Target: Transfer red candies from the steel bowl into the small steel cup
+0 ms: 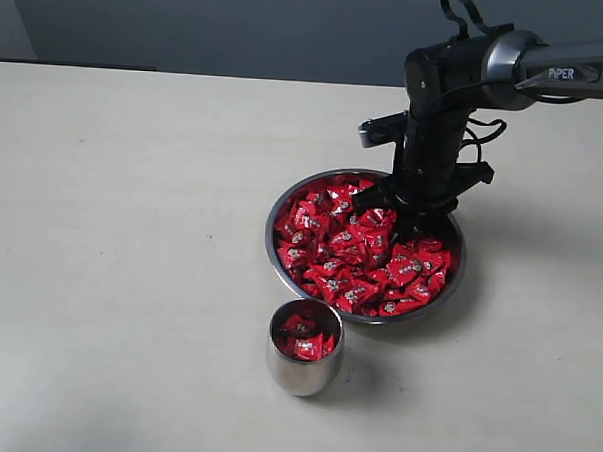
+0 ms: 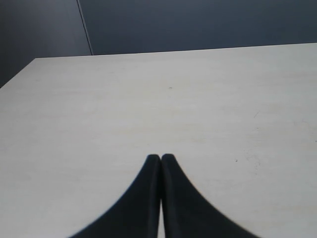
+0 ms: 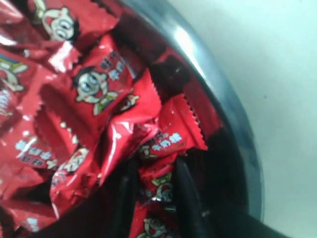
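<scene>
Light: bright, even.
Shadows: soft, beside steel bowl [image 1: 271, 250] and small steel cup [image 1: 297, 371].
Glare: on red candies [image 3: 94, 89].
Blur: right wrist view soft.

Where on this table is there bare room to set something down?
The table left of the steel bowl and small steel cup is all bare; so is the near corner right of the cup. Crowded: the bowl, heaped with red candies, the right claw down among them.

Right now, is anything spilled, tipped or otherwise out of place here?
Nothing stands out. The red candies sit inside the steel bowl, a few in the small steel cup, which stands upright; none show on the table. The right tool is down in the bowl with one candy between its fingers.
</scene>
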Action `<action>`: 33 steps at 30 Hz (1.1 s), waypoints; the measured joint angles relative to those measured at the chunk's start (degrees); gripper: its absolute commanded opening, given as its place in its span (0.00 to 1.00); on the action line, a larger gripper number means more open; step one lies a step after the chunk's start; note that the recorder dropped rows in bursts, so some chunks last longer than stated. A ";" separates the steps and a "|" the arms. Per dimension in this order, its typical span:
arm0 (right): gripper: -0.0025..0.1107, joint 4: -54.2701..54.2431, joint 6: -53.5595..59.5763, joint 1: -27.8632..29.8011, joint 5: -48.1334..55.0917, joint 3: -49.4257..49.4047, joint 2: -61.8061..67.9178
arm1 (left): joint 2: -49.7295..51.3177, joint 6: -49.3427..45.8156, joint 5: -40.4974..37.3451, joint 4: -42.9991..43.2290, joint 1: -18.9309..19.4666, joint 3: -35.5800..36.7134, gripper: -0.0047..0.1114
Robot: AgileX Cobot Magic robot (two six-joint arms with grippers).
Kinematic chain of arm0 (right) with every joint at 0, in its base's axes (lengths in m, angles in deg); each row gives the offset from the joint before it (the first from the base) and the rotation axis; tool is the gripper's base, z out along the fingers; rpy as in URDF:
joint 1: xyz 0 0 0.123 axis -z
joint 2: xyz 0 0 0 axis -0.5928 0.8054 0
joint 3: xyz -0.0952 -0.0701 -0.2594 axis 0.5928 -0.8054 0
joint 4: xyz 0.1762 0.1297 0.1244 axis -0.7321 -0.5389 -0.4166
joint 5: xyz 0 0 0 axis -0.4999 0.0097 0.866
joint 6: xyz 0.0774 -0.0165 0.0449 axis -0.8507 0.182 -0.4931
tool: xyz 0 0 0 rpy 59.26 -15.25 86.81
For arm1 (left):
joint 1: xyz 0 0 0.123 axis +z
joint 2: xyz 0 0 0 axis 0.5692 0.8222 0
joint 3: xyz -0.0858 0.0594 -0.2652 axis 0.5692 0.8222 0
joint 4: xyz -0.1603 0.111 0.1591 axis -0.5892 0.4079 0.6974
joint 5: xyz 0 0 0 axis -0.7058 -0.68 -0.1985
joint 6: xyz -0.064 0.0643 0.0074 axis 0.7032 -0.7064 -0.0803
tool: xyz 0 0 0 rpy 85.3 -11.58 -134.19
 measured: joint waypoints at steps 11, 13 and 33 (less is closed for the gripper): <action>0.15 0.00 0.12 0.00 0.00 0.00 0.00 | 0.00 0.00 0.00 0.00 0.00 0.00 0.04; 0.07 -0.11 0.12 0.00 0.00 0.00 0.00 | 0.00 0.00 0.00 0.00 0.00 0.00 0.04; 0.01 -0.21 0.12 -0.10 0.25 0.00 -2.75 | 0.00 0.00 0.00 0.00 0.00 0.00 0.04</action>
